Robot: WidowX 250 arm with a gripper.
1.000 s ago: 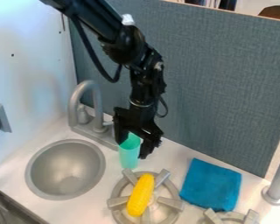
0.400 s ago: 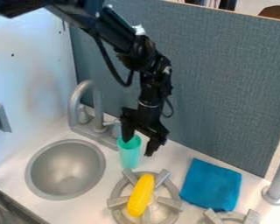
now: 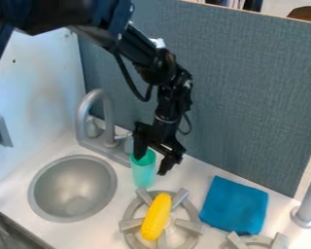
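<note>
Though under gripper (image 3: pixel 151 166), cup (image 3: pixel 143 176) upright, mouth-up.

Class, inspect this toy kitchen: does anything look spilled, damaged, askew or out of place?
One mild oddity: the yellow, elongated toy corn lies directly on the grey, round burner, with no pan beneath. The translucent turquoise cup stands upright at the black two-fingered pincer; no spill or damage shows.
</note>
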